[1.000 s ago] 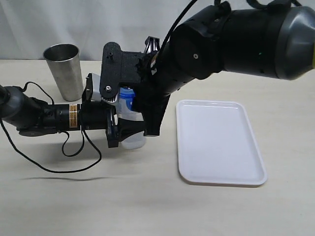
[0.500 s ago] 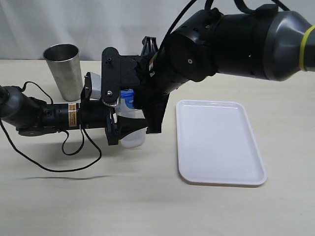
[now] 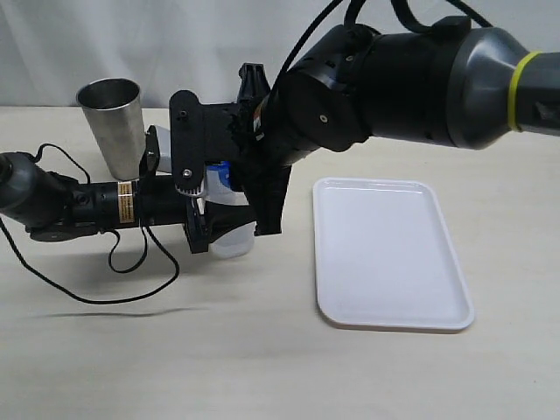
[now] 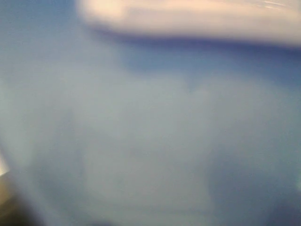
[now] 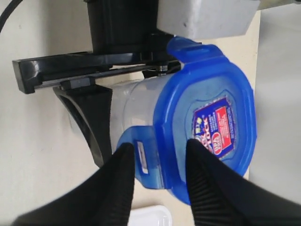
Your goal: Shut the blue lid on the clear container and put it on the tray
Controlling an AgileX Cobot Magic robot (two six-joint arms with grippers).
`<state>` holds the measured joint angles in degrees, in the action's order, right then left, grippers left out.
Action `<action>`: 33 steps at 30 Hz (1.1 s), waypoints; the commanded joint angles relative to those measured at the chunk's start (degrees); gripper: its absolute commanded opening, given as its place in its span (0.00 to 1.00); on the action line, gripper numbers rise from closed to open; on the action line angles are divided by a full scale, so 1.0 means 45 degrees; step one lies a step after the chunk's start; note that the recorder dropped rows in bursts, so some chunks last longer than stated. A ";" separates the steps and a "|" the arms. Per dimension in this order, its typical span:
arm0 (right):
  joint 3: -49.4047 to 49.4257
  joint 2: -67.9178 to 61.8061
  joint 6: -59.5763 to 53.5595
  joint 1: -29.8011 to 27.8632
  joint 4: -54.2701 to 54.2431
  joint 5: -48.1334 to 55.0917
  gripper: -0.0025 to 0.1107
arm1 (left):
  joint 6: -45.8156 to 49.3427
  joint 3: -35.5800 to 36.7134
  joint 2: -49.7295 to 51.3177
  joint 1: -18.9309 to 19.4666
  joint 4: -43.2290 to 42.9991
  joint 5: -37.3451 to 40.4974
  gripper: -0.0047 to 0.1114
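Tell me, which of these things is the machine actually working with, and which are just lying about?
Part of the job:
- blue lid
- clear container, under that lid
- white tray, where the container should end up

Just lying about:
- steel cup, standing at the back of the table

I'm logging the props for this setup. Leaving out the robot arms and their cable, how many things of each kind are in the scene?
metal cup: 1
clear container: 1
blue lid: 1
white tray: 1
Total: 4
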<state>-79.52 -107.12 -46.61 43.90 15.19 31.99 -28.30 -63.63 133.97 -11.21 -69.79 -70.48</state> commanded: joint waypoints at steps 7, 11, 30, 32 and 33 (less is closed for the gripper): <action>0.0343 -0.1211 0.1289 0.0189 0.0795 0.0370 0.26 | -0.0017 0.0111 0.0070 -0.0187 -0.1046 0.0115 0.04; 0.0343 -0.1360 0.1370 0.0357 0.0834 0.0069 0.25 | -0.0017 0.0111 0.0070 -0.0187 -0.1046 0.0115 0.04; 0.0343 -0.0505 0.2181 0.0629 0.0036 0.0499 0.34 | 0.0334 0.0111 0.0070 -0.0320 -0.1014 0.0115 0.04; 0.0343 0.0087 0.2541 0.0605 -0.0538 0.0474 0.44 | 0.0334 0.0111 0.0070 -0.0320 -0.1014 0.0115 0.04; 0.0343 0.0275 0.2708 0.0605 -0.0661 0.0435 0.44 | 0.0334 0.0111 0.0070 -0.0320 -0.1014 0.0115 0.04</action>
<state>-79.43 -106.13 -36.76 46.52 16.99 29.81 -26.68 -63.63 133.97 -11.32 -69.62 -70.15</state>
